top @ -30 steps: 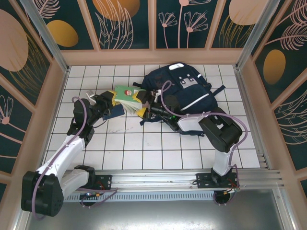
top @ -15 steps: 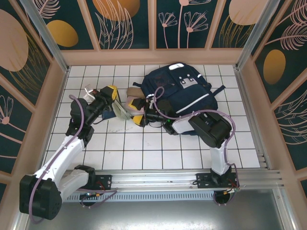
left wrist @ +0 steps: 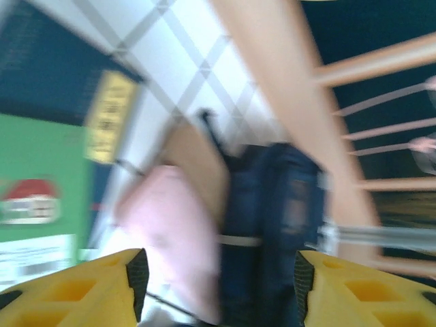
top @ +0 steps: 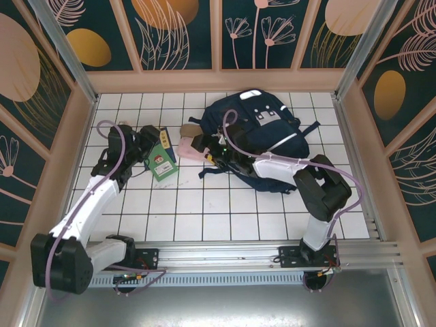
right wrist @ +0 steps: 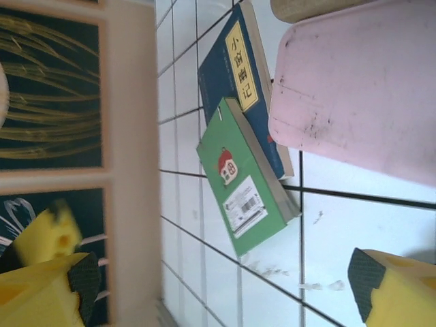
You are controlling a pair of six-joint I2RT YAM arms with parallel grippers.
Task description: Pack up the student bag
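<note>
While the student bag (top: 266, 129) lies flat at the far middle-right of the white tiled surface (top: 204, 211), with its striped front turned up, both arms reach toward the things lying just to its left. The left gripper (left wrist: 219, 283) is open, its yellow fingertips apart with nothing between them. Its wrist view is blurred, but it takes in the books, a pink shape and the dark blue bag beyond.

A green book (top: 162, 163) with a small red-roofed house on its cover lies near the left gripper and partly on top of a navy book (right wrist: 235, 88) that carries a yellow title strip. A flat pink case (top: 187, 147) lies between the books and the bag, its edge reaching over the navy book's corner in the right wrist view. A tan object (top: 193, 129) sits just beyond the case, against the bag's left side.

The right gripper (right wrist: 225, 276) hangs above the case beside the bag, with its fingers spread wide and holding nothing.
</note>
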